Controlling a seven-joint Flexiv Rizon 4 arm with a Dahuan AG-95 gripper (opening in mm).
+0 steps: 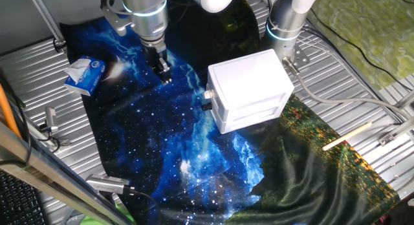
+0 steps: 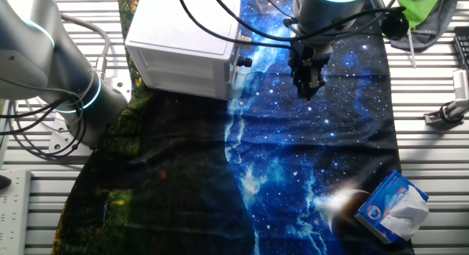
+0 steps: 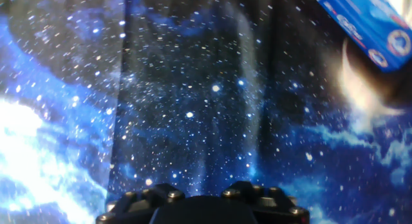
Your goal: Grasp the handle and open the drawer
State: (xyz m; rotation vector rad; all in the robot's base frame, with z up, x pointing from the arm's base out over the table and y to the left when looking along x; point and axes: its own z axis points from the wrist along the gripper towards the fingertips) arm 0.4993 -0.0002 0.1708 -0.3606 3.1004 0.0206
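One fixed view, cabinet: a white cubic cabinet [image 1: 249, 89] sits on a starry blue cloth [image 1: 162, 141] that covers the ridged metal table [image 1: 39, 76].
One fixed view, the drawer: its flat front [image 1: 217, 102] faces left and looks flush with the shell, so it reads as closed.
One fixed view, the handle: a small pale knob [image 1: 209, 95] and a separate black one stick out of that front toward the open cloth.
One fixed view, tool: it [image 1: 164, 72] hangs from the arm above the cloth, left of the knobs and clearly apart from them, pointing down.
One fixed view, other things: a blue tissue box [image 1: 85, 75] lies near the cloth's left edge.
The other fixed view, the handle: seen from the far side, the knobs jut right from the cabinet's side.
The other fixed view, tool: it [image 2: 307, 85] hovers to the right of the knobs, touching nothing and holding nothing; the fingers seem close together, but the gap cannot be told for sure.
Hand view, scene: starry cloth and a corner of the tissue box [image 3: 367, 28] show; neither drawer nor knob is in sight, and the fingertips show at the bottom edge.
Step in hand: judged as the approach, before any grasp.
Next move: likely to turn and carry the tool sideways to knob level, spread the fingers around a knob, close, then pull straight away from the cabinet front.
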